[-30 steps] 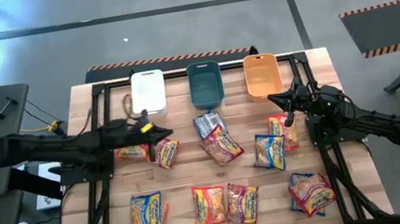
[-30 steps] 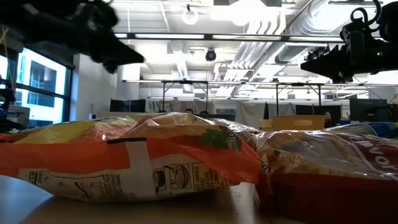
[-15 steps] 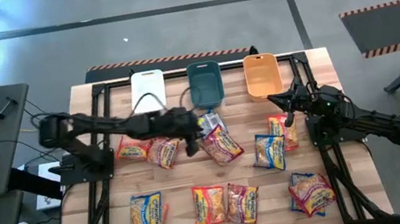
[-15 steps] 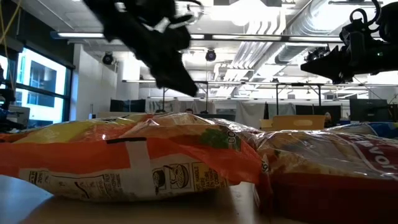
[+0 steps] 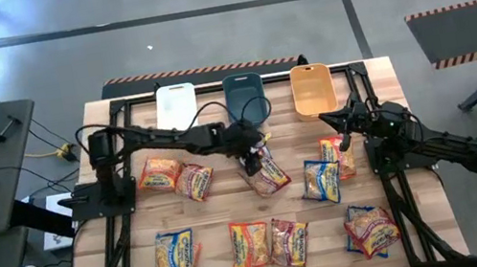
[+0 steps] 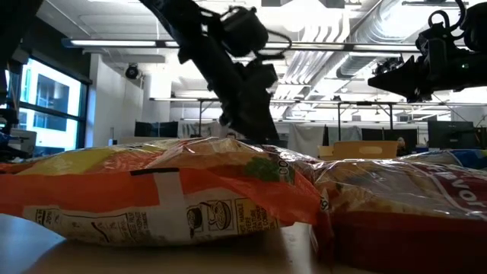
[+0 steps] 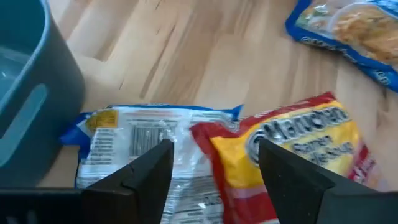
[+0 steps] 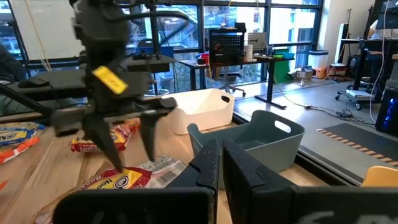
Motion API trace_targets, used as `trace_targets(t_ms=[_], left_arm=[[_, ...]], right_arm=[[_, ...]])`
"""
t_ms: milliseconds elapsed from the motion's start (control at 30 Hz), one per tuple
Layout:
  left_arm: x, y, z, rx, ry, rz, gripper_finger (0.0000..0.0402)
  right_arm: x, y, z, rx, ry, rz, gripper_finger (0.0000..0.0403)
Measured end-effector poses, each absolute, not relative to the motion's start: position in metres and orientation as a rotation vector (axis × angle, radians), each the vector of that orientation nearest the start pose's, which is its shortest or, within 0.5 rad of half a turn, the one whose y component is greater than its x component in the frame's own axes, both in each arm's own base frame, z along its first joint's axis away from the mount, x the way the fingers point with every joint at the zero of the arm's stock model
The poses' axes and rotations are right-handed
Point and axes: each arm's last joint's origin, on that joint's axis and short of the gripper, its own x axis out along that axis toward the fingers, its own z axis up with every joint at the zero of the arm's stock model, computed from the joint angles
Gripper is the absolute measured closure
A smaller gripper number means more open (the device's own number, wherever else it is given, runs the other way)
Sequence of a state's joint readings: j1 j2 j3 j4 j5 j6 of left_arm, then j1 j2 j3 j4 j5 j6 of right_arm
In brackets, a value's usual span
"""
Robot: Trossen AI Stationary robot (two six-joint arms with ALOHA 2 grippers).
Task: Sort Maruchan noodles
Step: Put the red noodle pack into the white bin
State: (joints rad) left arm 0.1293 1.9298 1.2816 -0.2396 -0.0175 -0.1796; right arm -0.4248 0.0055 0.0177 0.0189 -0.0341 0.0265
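Left gripper (image 5: pixel 252 155) hovering with fingers apart over a blue-and-white noodle packet (image 7: pixel 146 140) overlapped by a red packet (image 7: pixel 292 149), just in front of the teal bin (image 5: pixel 245 99) mid-worktop (image 5: pixel 222 209); right gripper (image 5: pixel 342 122), fingers together, waiting above the right side near the orange bin (image 5: pixel 313 88).

On my wooden counter (image 5: pixel 233 214) I see three bins along the far edge: white (image 5: pixel 176 106), teal (image 5: pixel 245 99), orange (image 5: pixel 312 88). Nearer me, noodle packets (image 5: pixel 249 244) lie scattered flat, some overlapping.
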Motion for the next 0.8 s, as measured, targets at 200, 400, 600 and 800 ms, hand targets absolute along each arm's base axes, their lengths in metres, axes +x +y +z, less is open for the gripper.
trace_targets(t_ms=[200, 400, 600, 800], left_arm=[[0.411, 0.062, 0.167, -0.308, 0.889, 0.13, 0.0173], [0.41, 0.074, 0.157, -0.341, 0.914, 0.131, 0.0174], [0.411, 0.073, 0.156, -0.32, 0.911, 0.034, 0.0199], [0.413, 0.072, 0.155, -0.319, 0.9, -0.007, 0.0245]], right_arm=[[0.089, -0.039, 0.171, 0.019, -0.034, -0.39, 0.0399], [0.089, -0.039, 0.171, 0.019, -0.035, -0.39, 0.0399], [0.089, -0.039, 0.171, 0.019, -0.035, -0.391, 0.0399], [0.089, -0.039, 0.171, 0.019, -0.035, -0.391, 0.0399]])
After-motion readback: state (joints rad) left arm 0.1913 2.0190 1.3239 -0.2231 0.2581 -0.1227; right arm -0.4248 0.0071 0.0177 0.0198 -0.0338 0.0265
